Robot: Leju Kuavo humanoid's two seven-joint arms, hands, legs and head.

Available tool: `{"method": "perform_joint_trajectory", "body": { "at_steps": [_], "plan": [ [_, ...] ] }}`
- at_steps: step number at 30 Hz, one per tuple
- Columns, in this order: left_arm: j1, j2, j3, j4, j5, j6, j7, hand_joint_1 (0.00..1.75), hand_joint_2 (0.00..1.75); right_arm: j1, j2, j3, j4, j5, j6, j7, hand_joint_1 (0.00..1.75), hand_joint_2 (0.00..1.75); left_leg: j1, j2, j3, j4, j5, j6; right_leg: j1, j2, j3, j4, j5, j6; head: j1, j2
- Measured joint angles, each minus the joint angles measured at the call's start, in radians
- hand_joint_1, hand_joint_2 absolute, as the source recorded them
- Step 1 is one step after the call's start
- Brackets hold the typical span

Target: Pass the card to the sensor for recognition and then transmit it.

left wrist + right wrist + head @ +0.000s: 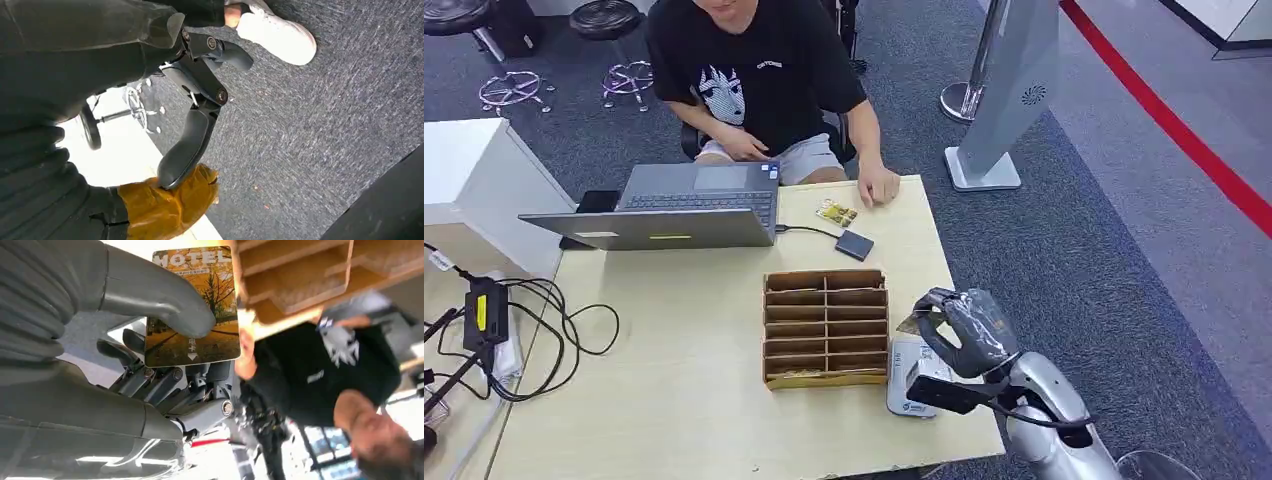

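The right hand [964, 325] pinches the card [192, 305] between thumb [155, 290] and fingers [150, 380], holding it above the white sensor [909, 385] near the table's [674, 400] front right corner. Just beside the hand stands the wooden card rack [826, 325]; a small dark box [854, 244], a laptop [674, 205] and a person's hand [879, 185] are by the far edge. The left hand [195, 100] hangs over carpet, fingers apart, holding nothing.
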Motion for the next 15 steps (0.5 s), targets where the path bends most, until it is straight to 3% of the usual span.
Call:
{"method": "perform_joint_trajectory", "body": {
  "at_steps": [7, 15],
  "plan": [
    [0.0, 0.0, 0.0, 0.0, 0.0, 0.0, 0.0, 0.0, 1.75, -0.048, 0.0, 0.087, 0.086, 0.067, -0.061, 0.063, 1.75, 1.75, 0.0, 0.0, 0.0, 0.0, 0.0, 0.0, 0.0, 0.0, 0.0, 0.0, 0.0, 0.0, 0.0, 0.0],
    [0.0, 0.0, 0.005, 0.0, -0.001, 0.002, 0.0, 0.0, 1.75, -0.072, -0.002, 0.116, 0.122, 0.138, -0.128, 0.149, 1.75, 1.75, 0.0, 0.0, 0.001, 0.0, 0.0, 0.0, 0.0, 0.0, 0.0, 0.0, 0.0, 0.0, 0.0, 0.0]
  ]
}}
